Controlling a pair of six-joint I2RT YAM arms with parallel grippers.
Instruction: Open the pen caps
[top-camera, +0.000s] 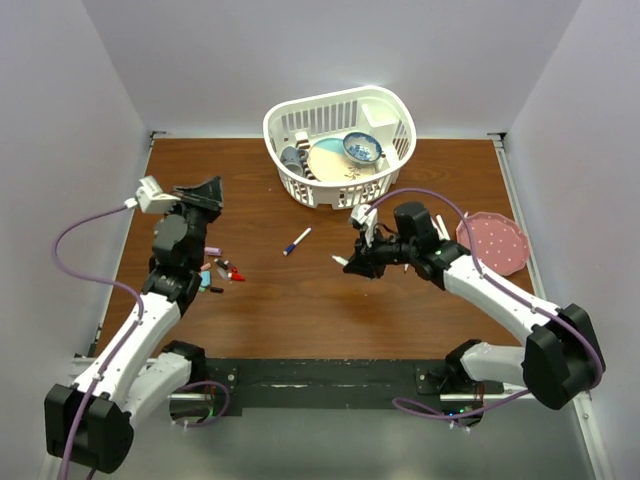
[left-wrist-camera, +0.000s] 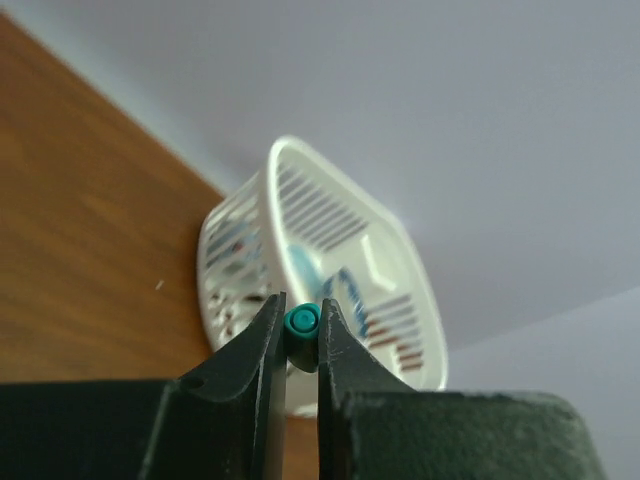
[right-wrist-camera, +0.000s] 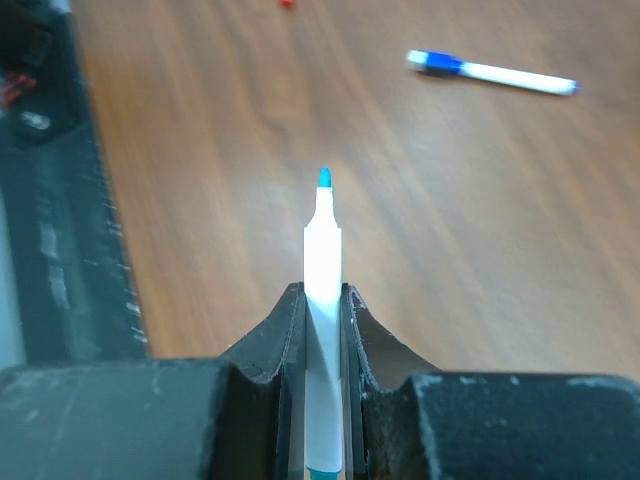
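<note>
On the left side of the bench (top-camera: 320, 300), beside the left arm, lies a small cluster of loose caps (top-camera: 222, 266), a red cap (top-camera: 237, 276) the clearest among them; the others are too small to sort with certainty. Just beyond them the left hand (left-wrist-camera: 300, 310) is lifted off the wood and points toward the far wall. Its two black fingers (left-wrist-camera: 262, 345) are pressed in on a teal cap (left-wrist-camera: 301, 321), which is pinched at the very tips with its round end facing the wrist camera. Across the bench, well apart from it, the right hand (right-wrist-camera: 322, 296) points toward the left side and grips a white marker (right-wrist-camera: 323, 245) along its barrel. The marker's bare teal tip (right-wrist-camera: 324, 179) sticks out past the fingertips with no cap on it, above the wood rather than touching it. Farther on, between the two hands and a little toward the back, a second marker (right-wrist-camera: 490, 72) lies flat on the bench by itself, with its blue cap (right-wrist-camera: 437, 63) fitted on one end. To the right, near the bench edge, sits a pink plate (top-camera: 500, 255). At the back stands a white slotted basket (top-camera: 330, 192) holding a pale plate (top-camera: 330, 162) and a blue patterned bowl (top-camera: 361, 147).
</note>
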